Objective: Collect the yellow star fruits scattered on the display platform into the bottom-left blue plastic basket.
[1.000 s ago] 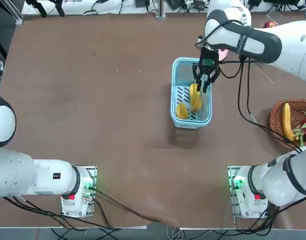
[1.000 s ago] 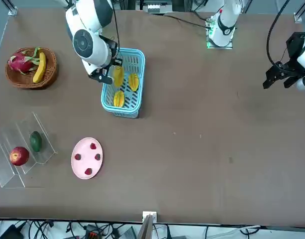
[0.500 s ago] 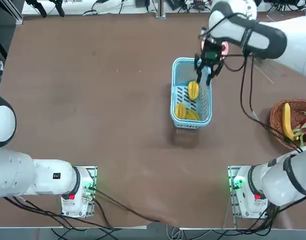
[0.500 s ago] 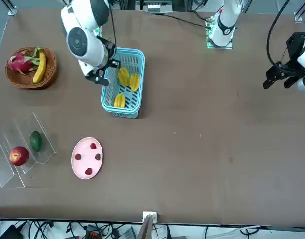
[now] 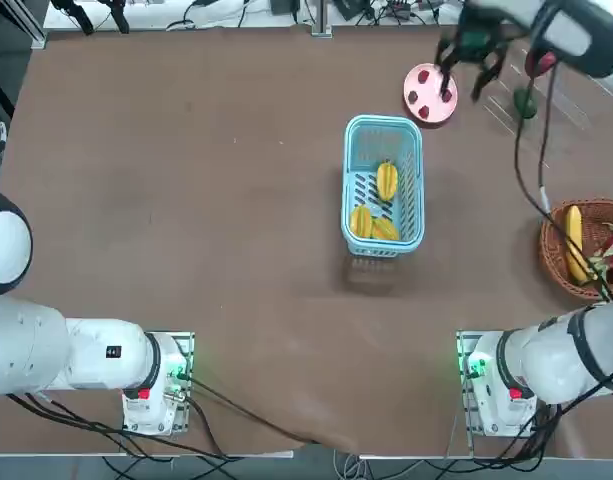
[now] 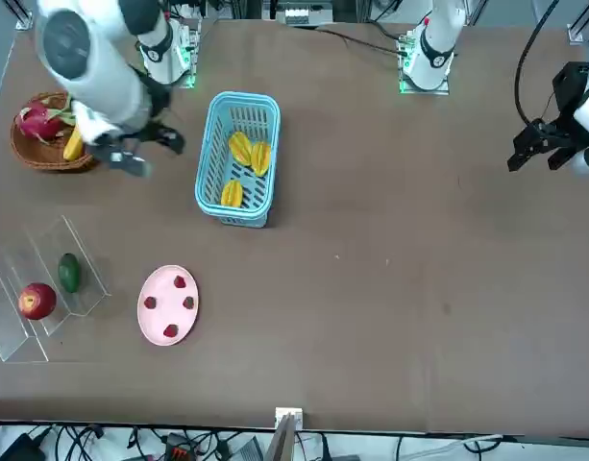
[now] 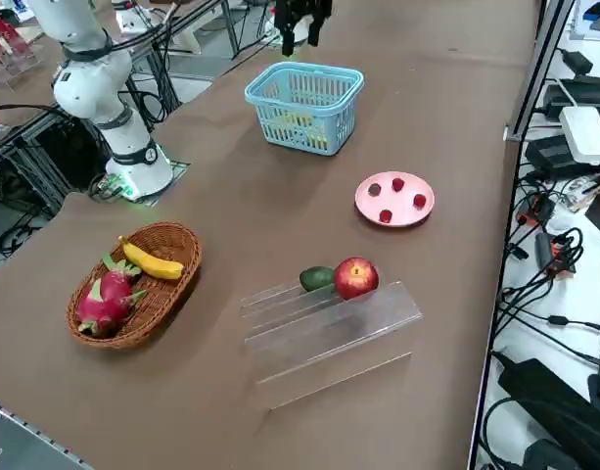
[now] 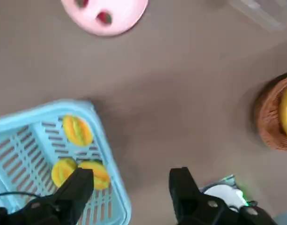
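Three yellow star fruits [image 5: 387, 180] [image 5: 361, 221] [image 5: 384, 229] lie inside the light blue plastic basket [image 5: 383, 121] at mid-table. From the front they show as a pair [image 6: 240, 148] [image 6: 260, 157] and one nearer [image 6: 230, 192]. My right gripper [image 5: 464, 72] [image 6: 152, 154] is open and empty, raised well above the table, off the basket's side toward the pink plate. In the wrist view its fingers [image 8: 78, 186] stand wide apart over bare table beside the basket [image 8: 105, 150]. The clear display platform [image 6: 78, 250] [image 7: 324, 328] carries no star fruit.
A red apple [image 6: 36, 301] and a green fruit [image 6: 69, 272] rest on the platform. The pink plate [image 5: 438, 103] [image 6: 156, 325] holds small red berries. A brown wicker basket [image 7: 177, 245] [image 5: 556, 225] with a banana [image 7: 151, 260] and a dragon fruit [image 7: 102, 299] stands at the robot's right.
The gripper opened and let the third star fruit drop into the blue basket. It then rose and swung away from the basket toward the pink plate and platform.
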